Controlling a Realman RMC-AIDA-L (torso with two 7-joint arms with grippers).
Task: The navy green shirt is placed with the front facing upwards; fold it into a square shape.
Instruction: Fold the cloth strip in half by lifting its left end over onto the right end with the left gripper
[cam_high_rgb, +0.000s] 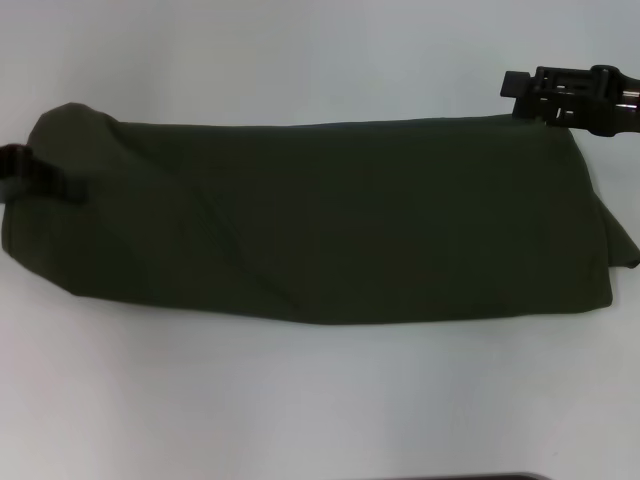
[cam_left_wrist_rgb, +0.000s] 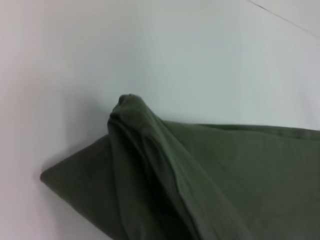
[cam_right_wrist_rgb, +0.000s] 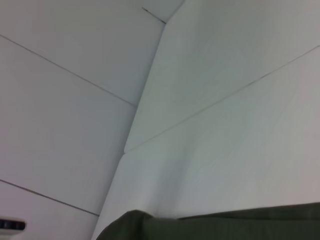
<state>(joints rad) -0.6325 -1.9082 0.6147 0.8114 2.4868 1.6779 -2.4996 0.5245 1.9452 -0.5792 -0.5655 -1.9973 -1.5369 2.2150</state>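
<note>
The navy green shirt (cam_high_rgb: 320, 220) lies on the white table (cam_high_rgb: 300, 400) as a long plain dark green band running left to right, with no print showing. My left gripper (cam_high_rgb: 18, 172) is at the shirt's left end, mostly out of frame, touching the cloth edge. In the left wrist view the shirt's end (cam_left_wrist_rgb: 200, 180) rises to a bunched peak. My right gripper (cam_high_rgb: 560, 95) is at the shirt's far right corner, just above its back edge. The right wrist view shows only a strip of the shirt (cam_right_wrist_rgb: 215, 227).
The shirt's right end (cam_high_rgb: 615, 240) is uneven, with a layer sticking out past the fold. White wall panels (cam_right_wrist_rgb: 100, 100) stand behind the table. A dark edge (cam_high_rgb: 470, 477) shows at the table's near side.
</note>
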